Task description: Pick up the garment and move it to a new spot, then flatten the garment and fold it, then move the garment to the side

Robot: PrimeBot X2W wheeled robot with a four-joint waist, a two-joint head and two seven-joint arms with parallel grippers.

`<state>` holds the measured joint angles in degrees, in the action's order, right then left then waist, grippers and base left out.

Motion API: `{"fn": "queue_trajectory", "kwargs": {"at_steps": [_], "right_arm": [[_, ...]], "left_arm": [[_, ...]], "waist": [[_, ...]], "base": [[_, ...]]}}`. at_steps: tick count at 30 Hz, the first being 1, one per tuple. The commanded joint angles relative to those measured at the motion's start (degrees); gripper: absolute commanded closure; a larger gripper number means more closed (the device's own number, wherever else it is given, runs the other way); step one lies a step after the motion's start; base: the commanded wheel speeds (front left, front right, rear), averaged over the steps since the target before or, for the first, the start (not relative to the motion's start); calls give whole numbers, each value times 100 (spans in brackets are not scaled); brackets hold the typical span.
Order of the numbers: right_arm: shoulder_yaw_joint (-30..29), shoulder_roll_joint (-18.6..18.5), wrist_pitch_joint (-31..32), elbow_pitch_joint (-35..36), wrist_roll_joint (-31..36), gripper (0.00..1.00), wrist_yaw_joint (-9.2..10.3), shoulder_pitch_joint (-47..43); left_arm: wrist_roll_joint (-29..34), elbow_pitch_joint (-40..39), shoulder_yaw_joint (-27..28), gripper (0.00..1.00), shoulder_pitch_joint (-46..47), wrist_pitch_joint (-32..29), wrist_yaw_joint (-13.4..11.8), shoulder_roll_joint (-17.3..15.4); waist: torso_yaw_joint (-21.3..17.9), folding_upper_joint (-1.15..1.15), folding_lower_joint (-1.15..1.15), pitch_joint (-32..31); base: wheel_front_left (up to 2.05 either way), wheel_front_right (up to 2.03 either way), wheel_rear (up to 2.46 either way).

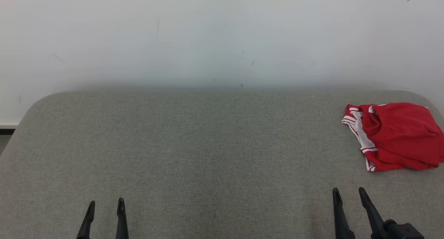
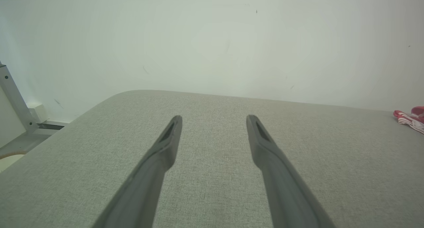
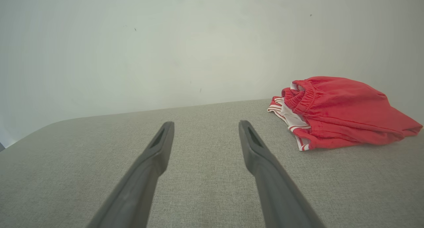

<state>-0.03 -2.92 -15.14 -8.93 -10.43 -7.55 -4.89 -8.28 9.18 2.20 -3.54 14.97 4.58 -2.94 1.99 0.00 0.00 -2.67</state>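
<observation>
The garment [image 1: 399,136] is a red pair of shorts with white striped trim, lying folded in a small bundle at the far right of the grey table [image 1: 208,145]. The right wrist view has the garment [image 3: 338,112] ahead and to the right, with its elastic waistband facing the camera. Only its striped edge [image 2: 410,118] peeks in at the right border of the left wrist view. My right gripper [image 1: 348,192] stands open near the front edge, short of the garment and a little to its left, holding nothing. My left gripper [image 1: 105,204] is open and empty at the front left.
A pale wall [image 1: 222,34] rises right behind the table's far edge. The table's far corners are rounded, and the garment lies close to the right edge. A metal frame [image 2: 13,102] stands past the table's left side.
</observation>
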Motion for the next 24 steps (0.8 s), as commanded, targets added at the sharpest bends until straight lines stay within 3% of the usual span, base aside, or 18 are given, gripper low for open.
{"fn": "queue_trajectory", "kwargs": {"at_steps": [1, 24], "right_arm": [[13, 4, -5, -16, -22, 0, 18, -34], [75, 5, -5, -127, -79, 0, 18, 31]], "left_arm": [[-21, 30, -3, 0, -74, 17, 8, 8], [-90, 133, 5, 0, -60, 17, 13, 8]], "waist": [[-5, 0, 0, -2], [-55, 0, 0, -32]], "base": [[0, 0, 0], [0, 0, 0]]}}
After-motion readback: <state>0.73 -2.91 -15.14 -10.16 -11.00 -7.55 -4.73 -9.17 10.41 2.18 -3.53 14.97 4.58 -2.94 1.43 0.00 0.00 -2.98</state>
